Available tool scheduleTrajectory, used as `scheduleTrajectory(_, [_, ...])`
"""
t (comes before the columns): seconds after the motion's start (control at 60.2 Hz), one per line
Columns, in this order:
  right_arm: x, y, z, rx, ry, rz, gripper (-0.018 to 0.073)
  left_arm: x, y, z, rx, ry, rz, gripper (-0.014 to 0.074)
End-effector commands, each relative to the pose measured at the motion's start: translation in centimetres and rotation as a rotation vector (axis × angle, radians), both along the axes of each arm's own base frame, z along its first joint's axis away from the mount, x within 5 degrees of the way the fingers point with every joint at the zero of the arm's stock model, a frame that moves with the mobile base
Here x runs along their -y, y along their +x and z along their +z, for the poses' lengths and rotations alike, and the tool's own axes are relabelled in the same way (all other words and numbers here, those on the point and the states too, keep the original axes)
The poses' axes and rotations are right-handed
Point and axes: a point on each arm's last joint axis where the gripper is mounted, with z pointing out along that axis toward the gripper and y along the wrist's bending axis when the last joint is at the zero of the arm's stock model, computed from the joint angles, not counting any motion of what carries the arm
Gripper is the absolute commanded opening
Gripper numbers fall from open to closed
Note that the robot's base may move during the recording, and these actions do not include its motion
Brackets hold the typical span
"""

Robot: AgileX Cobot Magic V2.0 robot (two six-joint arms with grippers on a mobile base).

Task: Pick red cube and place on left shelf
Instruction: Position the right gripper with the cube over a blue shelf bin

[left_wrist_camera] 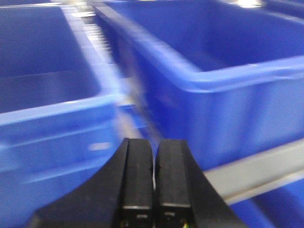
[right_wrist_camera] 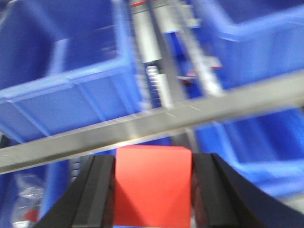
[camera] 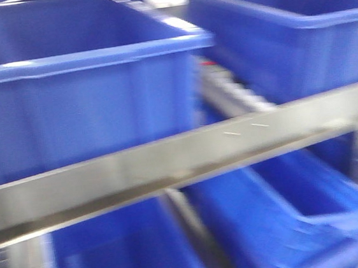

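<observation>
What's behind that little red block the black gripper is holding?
Behind the small red cube in the right gripper runs the brushed steel shelf rail, with dark blue plastic crates beyond. The block hides whatever lies directly behind it.

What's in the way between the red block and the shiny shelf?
Nothing visible. The right gripper holds the red cube in front of the left shelf. The blue crates sit off to the sides.
</observation>
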Motion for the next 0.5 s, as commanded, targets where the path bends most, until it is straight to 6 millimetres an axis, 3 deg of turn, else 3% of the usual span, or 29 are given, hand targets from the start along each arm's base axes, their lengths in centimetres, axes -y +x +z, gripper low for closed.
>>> scheduleTrajectory(0.0, [0.02, 0.34, 1.49, 0.088, 0.027, -0.012, 0.0055, 0.02, -0.01, 0.11, 0.08, -0.007, -0.003, 0.0101])
scheduleTrajectory(0.482, [0.02, 0.34, 1.49, 0.088, 0.027, -0.012, 0.0055, 0.02, -0.01, 0.11, 0.08, -0.007, -0.003, 0.0101])
